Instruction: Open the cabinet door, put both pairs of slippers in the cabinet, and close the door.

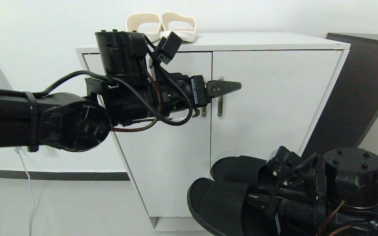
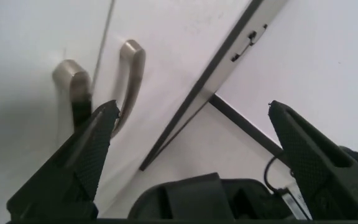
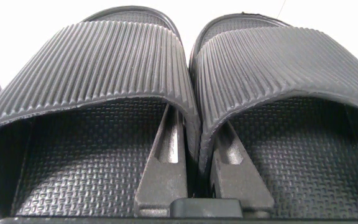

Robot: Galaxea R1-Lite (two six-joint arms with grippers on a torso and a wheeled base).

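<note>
Holds the left gripper (image 1: 235, 87) wide open just before the handles (image 1: 220, 96) of the shut cabinet (image 1: 267, 98). Clamps the right gripper (image 3: 197, 180) on the black slippers (image 1: 228, 196), low before the doors. Keeps cream slippers (image 1: 162, 24) on top.

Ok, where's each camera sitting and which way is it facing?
Head view: on the robot's head, facing the white cabinet; both arms show, left gripper by the handles.
Left wrist view: on the left wrist, looking past its open fingers at the handles.
Right wrist view: on the right wrist, looking into the black slippers the right gripper holds.
Shared: head and left wrist both show the handles; head and right wrist, the black slippers.
</note>
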